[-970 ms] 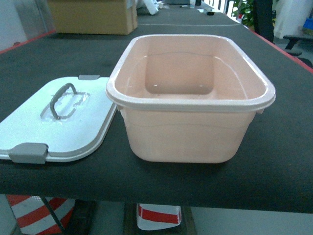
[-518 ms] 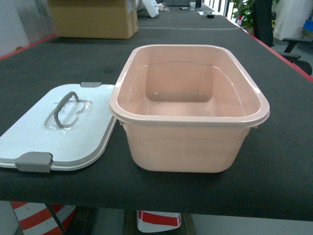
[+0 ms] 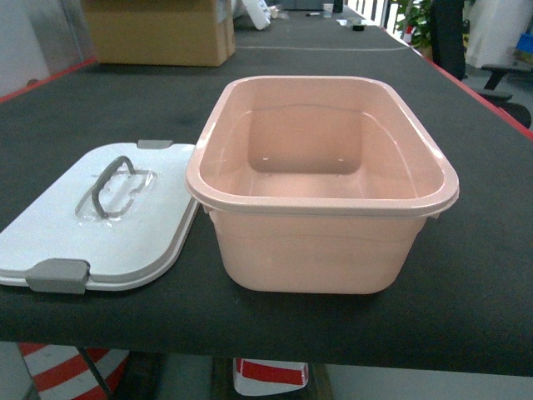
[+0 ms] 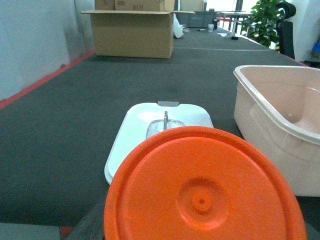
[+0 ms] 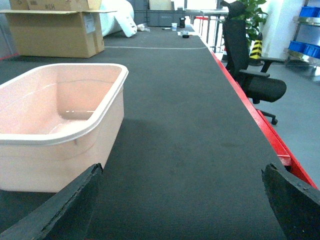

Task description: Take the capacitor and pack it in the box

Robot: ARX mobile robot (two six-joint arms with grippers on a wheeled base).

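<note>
The pale pink box stands open in the middle of the black table, and I see nothing inside it. Its white lid with grey handle and clips lies flat just left of it. In the left wrist view an orange round capacitor fills the lower frame, end-on, held by my left gripper; one dark finger shows beside it. The lid and box lie beyond. My right gripper is open over bare table, right of the box. Neither gripper shows in the head view.
A brown cardboard carton stands at the table's far left. The table's red right edge has a black office chair beyond it. A red-and-white striped cone stands on the floor below the near edge.
Between one second and half a second ago the head view shifted, so the box and lid sit lower and show more from above. Since then nothing has moved.
</note>
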